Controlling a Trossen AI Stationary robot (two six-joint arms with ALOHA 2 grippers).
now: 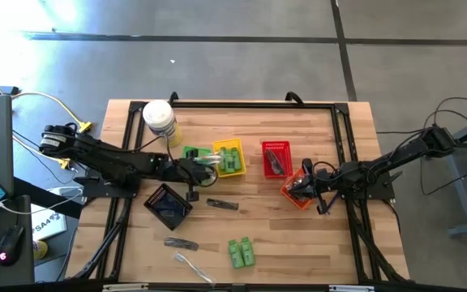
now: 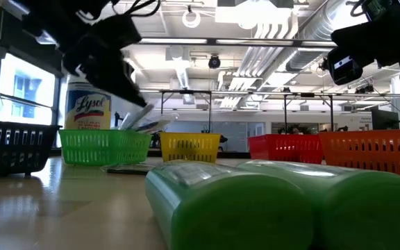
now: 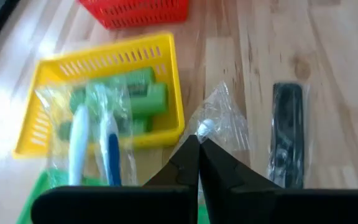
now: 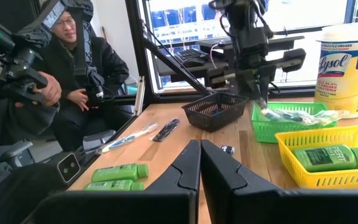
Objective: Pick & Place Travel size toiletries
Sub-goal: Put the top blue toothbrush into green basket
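Observation:
My left gripper is shut over the green basket, on a clear-wrapped stick. Another clear pack with a white and a blue stick lies across the green basket and the yellow basket. The yellow basket holds green bottles. My right gripper is shut with nothing in it, by the orange basket. Loose on the table lie a wrapped black stick, two green bottles, another dark stick and a clear-wrapped stick. My left gripper pinches the clear wrap of the stick between its two fingertips, at one end of the pack. The fingers slant down from the table's left side. The pack sticks out past the fingertips above the green basket's rim; I cannot tell whether its far end rests on anything.
A large white jar stands at the far left behind the green basket. A red basket sits right of the yellow one. A black basket sits near the left arm. A dark frame runs along the table's edges. A person sits beyond the table.

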